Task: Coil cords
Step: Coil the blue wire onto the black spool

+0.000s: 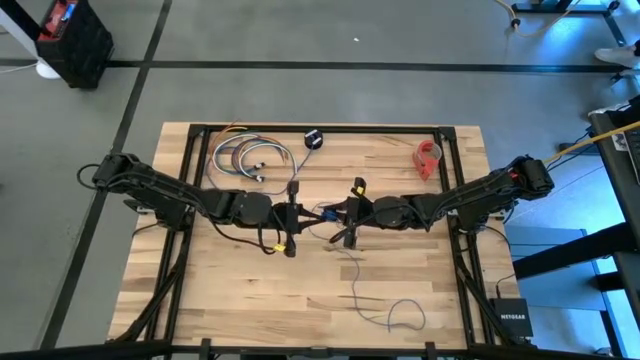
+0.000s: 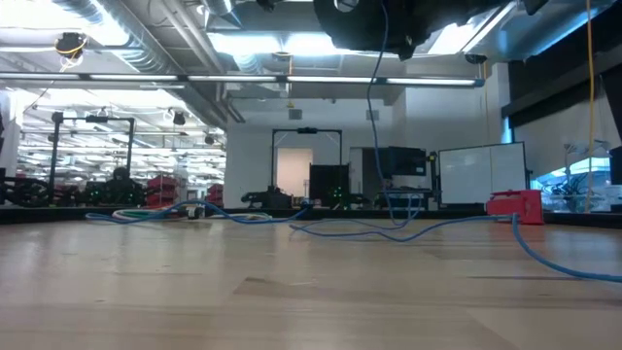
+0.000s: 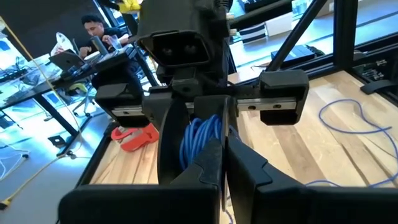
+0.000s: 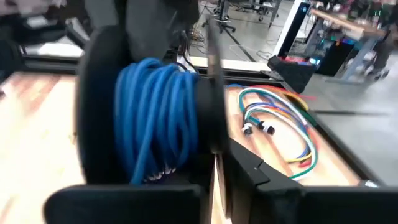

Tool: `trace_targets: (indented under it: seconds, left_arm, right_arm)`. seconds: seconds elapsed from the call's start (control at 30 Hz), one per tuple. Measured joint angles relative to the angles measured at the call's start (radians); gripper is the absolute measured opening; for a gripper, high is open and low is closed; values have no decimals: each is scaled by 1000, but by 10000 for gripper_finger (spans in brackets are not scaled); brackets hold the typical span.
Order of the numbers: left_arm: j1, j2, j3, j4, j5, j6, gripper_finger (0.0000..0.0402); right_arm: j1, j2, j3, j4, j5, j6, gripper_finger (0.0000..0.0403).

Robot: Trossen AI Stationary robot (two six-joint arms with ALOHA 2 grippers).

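Cord (image 4: 152, 118), blue, sits wound in a coil mid-table between both grippers; left gripper (image 1: 291, 222) is pinched closed on it, right gripper (image 1: 352, 215) clasps the coil, loose tail (image 1: 400, 312) trailing toward the near edge.

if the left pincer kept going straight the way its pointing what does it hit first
Most likely the right pincer, right ahead of the left pincer, which is shut on the blue cord coil. Depth is unclear; they may already touch.
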State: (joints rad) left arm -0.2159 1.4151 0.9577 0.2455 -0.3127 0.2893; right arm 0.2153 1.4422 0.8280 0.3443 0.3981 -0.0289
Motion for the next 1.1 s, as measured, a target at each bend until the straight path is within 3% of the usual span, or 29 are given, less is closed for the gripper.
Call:
trace_targets:
  seconds: [0.3, 0.53, 0.73, 0.9, 1.1]
  left_arm:
    - [1, 0, 0, 3, -1, 8, 2]
    - [1, -1, 1, -2, -5, 6, 0]
    - [2, -1, 1, 0, -9, 10, 0]
    - [8, 0, 0, 6, 1, 23, 0]
    - [9, 1, 0, 9, -2, 25, 0]
  right_arm:
    - [1, -25, 0, -16, 63, 25, 48]
    - [1, -167, 0, -137, 65, 2, 89]
    - [2, -286, 1, -190, 19, -31, 96]
    - [1, -295, 2, -199, -55, -37, 97]
    - [0, -288, 2, -246, 7, -55, 97]
